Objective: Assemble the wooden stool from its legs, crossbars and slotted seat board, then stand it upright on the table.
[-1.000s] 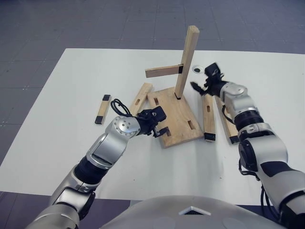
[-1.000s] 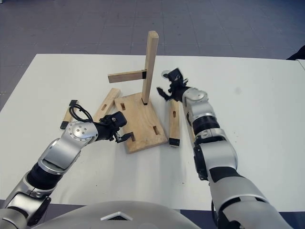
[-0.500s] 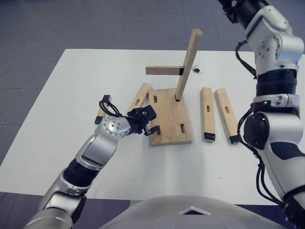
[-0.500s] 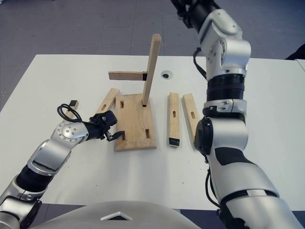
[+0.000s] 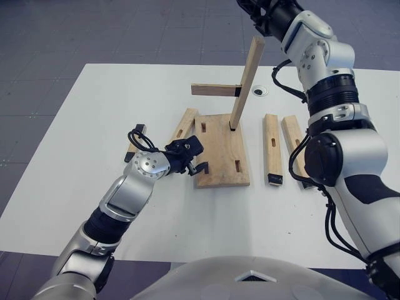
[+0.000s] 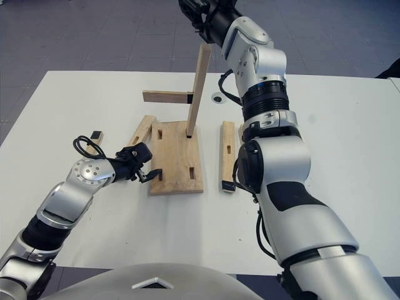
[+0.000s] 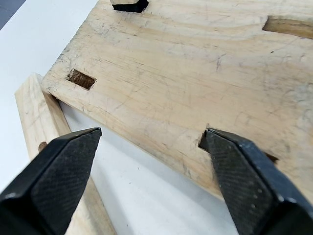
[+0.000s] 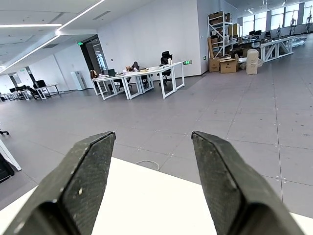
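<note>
- seat board (image 5: 222, 150) lies flat in the middle of the worktop (image 5: 81, 125). at its near left edge sits the left pincer (image 7: 150, 138), spread wide and holding nothing. one finger is close by a slot at the board's edge, the other over bare worktop beside a loose leg (image 5: 183, 125) that lies along the board's left side.
- further left a short crossbar (image 6: 95, 135) lies apart. right of the board two more loose legs (image 5: 270, 147) lie side by side, the outer one partly behind the right arm.
- from a far slot of the board a standing leg (image 5: 245, 81) rises nearly upright, with a fitted crossbar (image 5: 215, 90) sticking out level to the left.
- farthest and highest, the right pincer (image 8: 152, 141) hangs by the top of that leg, partly open and empty.
- step in hand, as i judge it: one leg of four is seated, the left arm minds the board, and the right arm is raised past the standing leg. the next move likely calls for the right pincer to meet the leg's top squarely, so the leg isn't levered out of its slot.
- against a second ago: the board was skewed and now sits square to the robot. the right arm was low by the leg's foot, then high off to the right, and has now swung in past the leg's top.
</note>
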You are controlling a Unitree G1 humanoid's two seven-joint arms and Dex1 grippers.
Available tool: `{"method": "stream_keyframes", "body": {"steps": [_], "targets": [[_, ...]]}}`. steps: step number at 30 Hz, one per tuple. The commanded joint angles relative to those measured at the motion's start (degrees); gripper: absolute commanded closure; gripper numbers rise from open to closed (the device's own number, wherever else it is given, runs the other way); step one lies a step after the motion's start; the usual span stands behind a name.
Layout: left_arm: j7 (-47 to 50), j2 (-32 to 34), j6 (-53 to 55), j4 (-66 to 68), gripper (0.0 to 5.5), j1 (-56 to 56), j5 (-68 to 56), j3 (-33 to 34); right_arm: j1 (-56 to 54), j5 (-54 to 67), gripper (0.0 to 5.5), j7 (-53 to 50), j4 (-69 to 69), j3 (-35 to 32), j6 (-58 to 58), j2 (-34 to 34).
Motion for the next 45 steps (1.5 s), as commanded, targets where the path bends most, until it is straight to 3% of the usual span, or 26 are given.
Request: {"method": "stream_keyframes", "body": {"steps": [1,11,14,19,23,28,34,41,43,45], "targets": [[0.27,-0.06,1.23,1.06,1.55,1.49,0.62,-1.81,-2.62,-1.35,2.61,0.5,3.1,0.68,-1.97,0.25],[0.9,-0.67,0.65,0.16,1.55,2.49,0.73,-2.28,-12.76,3.38,2.61,1.03,-10.39,-4.22,-19.06,-2.02],[0.75,-0.44,0.62,0.04,1.55,2.49,0.69,-2.74,-12.35,2.42,2.61,1.06,-4.68,-3.74,-20.19,-1.33],[0.47,-0.74,0.63,0.38,1.55,2.09,0.79,-3.7,1.72,-2.65,2.61,0.86,14.44,-0.03,-12.17,3.23],[1.44,-1.33,1.04,1.12,1.55,2.54,0.79,-2.74,11.59,-2.03,2.61,4.61,11.93,1.11,-2.54,4.59],[1.86,-1.63,0.45,1.77,1.55,3.04,0.93,-2.66,8.44,0.04,2.61,3.45,7.87,-1.43,-1.82,2.12],[1.64,-1.85,-0.61,3.41,1.55,1.74,0.93,-2.5,6.92,6.6,2.61,2.69,-11.49,-5.03,1.95,0.83],[1.97,-2.46,-1.95,3.58,1.55,2.3,0.6,-1.69,6.44,16.2,2.61,-5.34,-33.31,-10.9,9.35,-1.87],[2.76,-3.3,-3.66,3.79,1.55,1.88,0.4,-0.23,11.07,16.6,2.61,-7.29,-39.21,-11.29,12.11,-3.84],[3.95,-5.14,-7.99,4.53,1.55,-0.16,0.1,2.07,22.97,13.03,2.61,-7.09,-49.17,-8.35,14.22,-7.49]]}}
